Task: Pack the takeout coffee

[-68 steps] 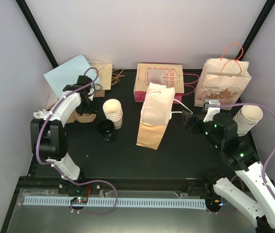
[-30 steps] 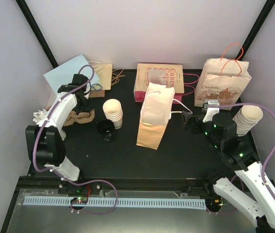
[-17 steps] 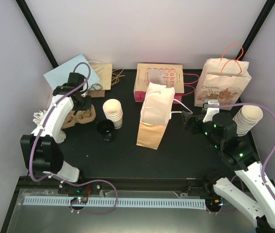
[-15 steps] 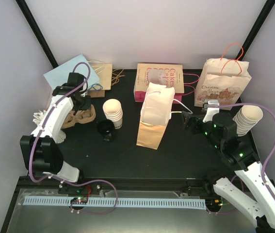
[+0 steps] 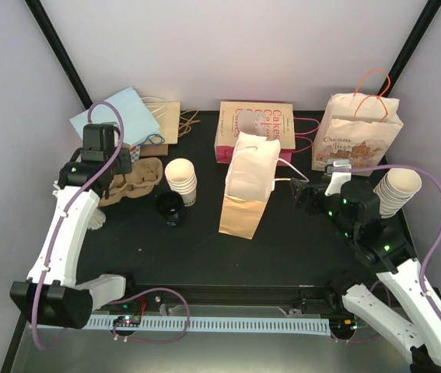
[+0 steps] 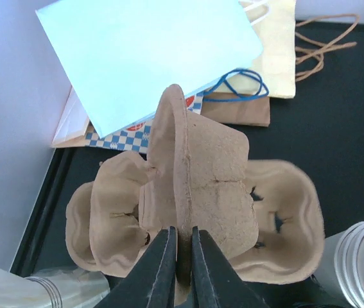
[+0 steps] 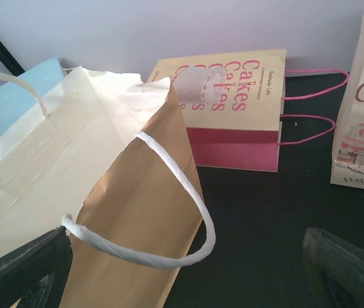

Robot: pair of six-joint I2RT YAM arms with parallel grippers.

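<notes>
Early in the packing, your left gripper (image 6: 180, 256) pinches the pulp carrier (image 6: 217, 186) by its centre ridge, wells empty, while your right gripper (image 7: 182, 273) hangs wide open beside the paper bag (image 7: 127, 212).

The black bench (image 5: 298, 249) carries a light blue bag (image 5: 107, 116) lying flat over tan bags (image 5: 169, 116) in its far left corner, with a brown pulp cup carrier (image 5: 138, 175) just in front of them. Near the carrier stand a stack of cream cups (image 5: 181, 179) and, just beside it on the near side, a round black lid (image 5: 170, 208). A kraft bag (image 5: 243, 210) stands upright mid-bench, a pink-lettered bag (image 5: 236, 128) lies flat behind it, and at the right stand a printed bag (image 5: 358, 136) and a second cup stack (image 5: 397, 190).
</notes>
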